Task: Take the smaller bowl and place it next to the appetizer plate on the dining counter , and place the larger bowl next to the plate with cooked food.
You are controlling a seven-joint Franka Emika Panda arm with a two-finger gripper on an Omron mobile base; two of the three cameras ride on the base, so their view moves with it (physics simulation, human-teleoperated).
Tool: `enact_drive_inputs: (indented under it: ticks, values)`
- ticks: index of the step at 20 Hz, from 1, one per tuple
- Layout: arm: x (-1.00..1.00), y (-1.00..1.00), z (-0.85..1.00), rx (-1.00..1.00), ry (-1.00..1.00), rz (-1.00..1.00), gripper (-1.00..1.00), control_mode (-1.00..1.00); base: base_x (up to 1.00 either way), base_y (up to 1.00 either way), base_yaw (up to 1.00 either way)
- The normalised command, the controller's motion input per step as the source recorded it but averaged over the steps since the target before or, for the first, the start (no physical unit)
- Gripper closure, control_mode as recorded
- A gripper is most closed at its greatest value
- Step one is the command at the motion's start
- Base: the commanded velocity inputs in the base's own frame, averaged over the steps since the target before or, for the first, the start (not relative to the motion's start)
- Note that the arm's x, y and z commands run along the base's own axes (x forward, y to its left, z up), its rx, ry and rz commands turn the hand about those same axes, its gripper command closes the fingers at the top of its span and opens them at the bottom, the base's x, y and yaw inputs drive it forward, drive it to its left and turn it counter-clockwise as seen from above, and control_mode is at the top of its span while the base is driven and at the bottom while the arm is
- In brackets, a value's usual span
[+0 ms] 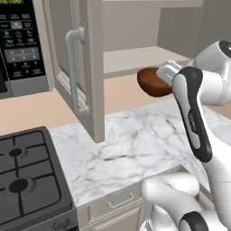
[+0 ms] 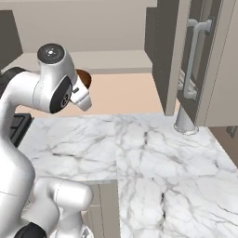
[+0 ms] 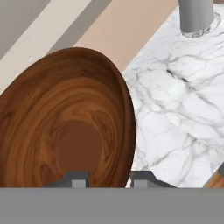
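The smaller bowl (image 3: 65,127), glossy reddish-brown with a wood-like grain, hangs tilted in the air above the marble worktop (image 1: 135,144), just in front of the open cabinet. My gripper (image 3: 109,180) is shut on its rim, one fingertip inside the bowl and the other outside it. From the left base view the smaller bowl (image 1: 151,83) sticks out to the left of the white hand, where my gripper (image 1: 160,76) meets it. In the right base view the smaller bowl (image 2: 85,79) peeks out behind the hand. The larger bowl, both plates and the dining counter are out of view.
An open cabinet door (image 1: 88,67) with a long grey handle stands left of the bowl, and a bare shelf (image 1: 135,58) lies behind it. A microwave (image 1: 18,45) and a black stove (image 1: 27,176) are at far left. A grey cylinder (image 2: 185,122) stands on the worktop's right.
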Motion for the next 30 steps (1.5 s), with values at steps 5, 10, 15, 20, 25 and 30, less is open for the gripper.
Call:
enact_drive_inputs:
  ticks: [5, 10, 15, 20, 25, 30]
  values:
    - [-0.71, 0.0, -0.17, 0.0, 0.15, 0.01, 1.0, -1.0, 0.0, 0.0, 0.0]
    - [-0.23, 0.0, -0.08, 0.0, 0.08, 0.0, 1.0, 1.0, -0.35, 0.0, 0.0]
    - [0.0, 0.0, 0.0, 0.0, 0.0, 0.0, 1.0, 1.0, -0.79, 0.11, 0.09]
    - [0.0, 0.0, 0.0, 0.0, 0.0, 0.0, 1.0, 1.0, -0.99, 0.18, 0.21]
    - [0.0, 0.0, 0.0, 0.0, 0.0, 0.0, 1.0, 1.0, -0.76, 0.37, 0.32]
    - [0.0, 0.0, 0.0, 0.0, 0.0, 0.0, 1.0, 1.0, -0.75, 0.4, 0.35]
